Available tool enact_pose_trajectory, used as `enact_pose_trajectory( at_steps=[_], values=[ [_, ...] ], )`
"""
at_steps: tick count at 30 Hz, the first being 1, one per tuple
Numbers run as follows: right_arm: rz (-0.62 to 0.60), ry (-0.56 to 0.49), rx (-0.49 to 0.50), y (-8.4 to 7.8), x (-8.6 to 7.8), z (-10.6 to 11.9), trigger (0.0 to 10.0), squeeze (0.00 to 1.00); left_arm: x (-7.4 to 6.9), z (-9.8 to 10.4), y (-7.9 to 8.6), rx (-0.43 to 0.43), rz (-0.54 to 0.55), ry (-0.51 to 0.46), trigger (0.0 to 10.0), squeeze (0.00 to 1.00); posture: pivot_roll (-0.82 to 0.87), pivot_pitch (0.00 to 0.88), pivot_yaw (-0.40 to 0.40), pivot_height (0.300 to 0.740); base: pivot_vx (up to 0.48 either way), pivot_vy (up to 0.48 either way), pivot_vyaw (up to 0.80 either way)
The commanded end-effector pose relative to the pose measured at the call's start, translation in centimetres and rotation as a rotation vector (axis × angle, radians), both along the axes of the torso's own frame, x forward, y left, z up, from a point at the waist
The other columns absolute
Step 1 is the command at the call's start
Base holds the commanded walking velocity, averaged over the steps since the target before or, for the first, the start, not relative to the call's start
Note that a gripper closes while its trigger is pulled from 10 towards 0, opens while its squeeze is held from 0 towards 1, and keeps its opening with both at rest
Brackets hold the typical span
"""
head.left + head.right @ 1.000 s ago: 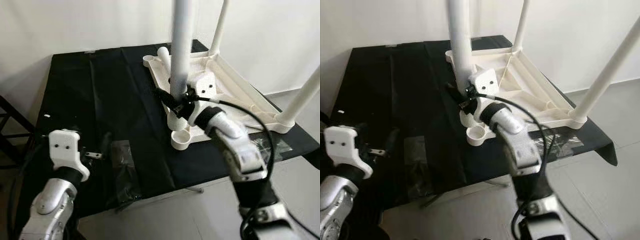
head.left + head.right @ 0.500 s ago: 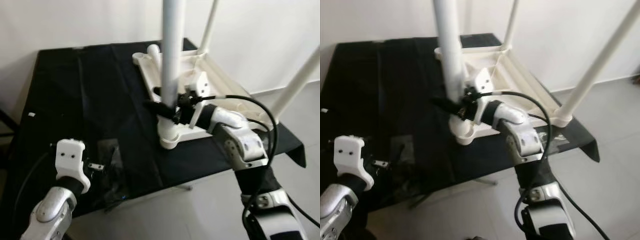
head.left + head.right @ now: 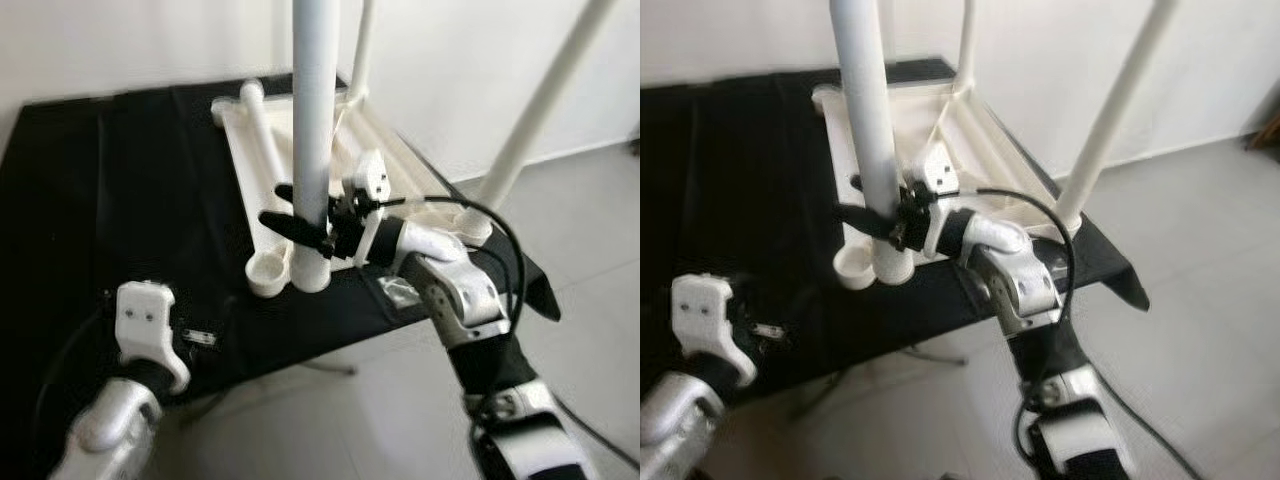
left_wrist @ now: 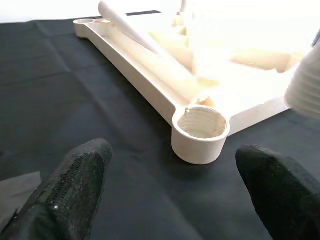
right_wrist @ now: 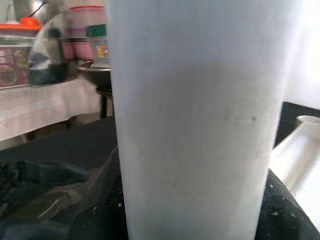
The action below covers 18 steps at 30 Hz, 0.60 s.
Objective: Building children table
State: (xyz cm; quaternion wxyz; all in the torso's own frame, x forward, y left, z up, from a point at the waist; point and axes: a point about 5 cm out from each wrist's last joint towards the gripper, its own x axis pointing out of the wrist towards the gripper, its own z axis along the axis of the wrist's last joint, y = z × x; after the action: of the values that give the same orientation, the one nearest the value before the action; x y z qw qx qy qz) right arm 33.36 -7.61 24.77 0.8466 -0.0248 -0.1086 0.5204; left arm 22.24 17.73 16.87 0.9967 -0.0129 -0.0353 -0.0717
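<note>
Right gripper (image 3: 300, 222) clamps the upright leg (image 3: 315, 120), steadying it beside the empty socket (image 4: 201, 131) of the inverted top (image 3: 400, 180) on the surface (image 3: 120, 200); left gripper (image 4: 170, 185), fingers apart, faces that socket.

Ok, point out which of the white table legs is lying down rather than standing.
The white plastic leg lying along the upturned white tabletop's left rail. The others stand upright; the right gripper holds the nearest one.

A home room: plain white wall (image 3: 130, 40), grey tiled floor (image 3: 590, 230), lidded food containers (image 5: 85, 30) nearby.
</note>
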Motion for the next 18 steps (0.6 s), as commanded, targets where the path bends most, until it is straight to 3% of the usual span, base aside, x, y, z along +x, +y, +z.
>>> enact_pose_trajectory(
  at_steps=[1, 5, 10, 18],
  values=[
    [0.012, 0.008, 0.014, 0.6, -0.3, -0.1, 10.0, 0.00, 0.0, -0.2, 0.4, 0.011, 0.019, 0.004, 10.0, 0.00, -0.10, 0.167, -0.056, 0.740, 0.259, 0.000, 0.00],
    [-0.014, -0.008, 0.020, 0.7, -0.6, -0.4, 10.0, 0.00, 0.2, -0.1, 0.7, 0.004, 0.052, 0.000, 10.0, 0.00, -0.11, 0.157, -0.053, 0.740, 0.258, 0.000, 0.00],
    [-0.025, 0.003, 0.035, 0.8, -0.9, -0.6, 10.0, 0.00, 0.3, 0.0, 1.1, -0.016, 0.081, -0.005, 10.0, 0.00, -0.10, 0.150, -0.055, 0.740, 0.000, 0.000, 0.00],
    [-0.020, 0.008, 0.045, 1.4, -1.3, -0.9, 10.0, 0.00, 0.5, -0.1, 1.1, 0.009, 0.089, -0.003, 10.0, 0.00, -0.10, 0.137, -0.056, 0.740, 0.000, 0.398, 0.00]
  ],
)
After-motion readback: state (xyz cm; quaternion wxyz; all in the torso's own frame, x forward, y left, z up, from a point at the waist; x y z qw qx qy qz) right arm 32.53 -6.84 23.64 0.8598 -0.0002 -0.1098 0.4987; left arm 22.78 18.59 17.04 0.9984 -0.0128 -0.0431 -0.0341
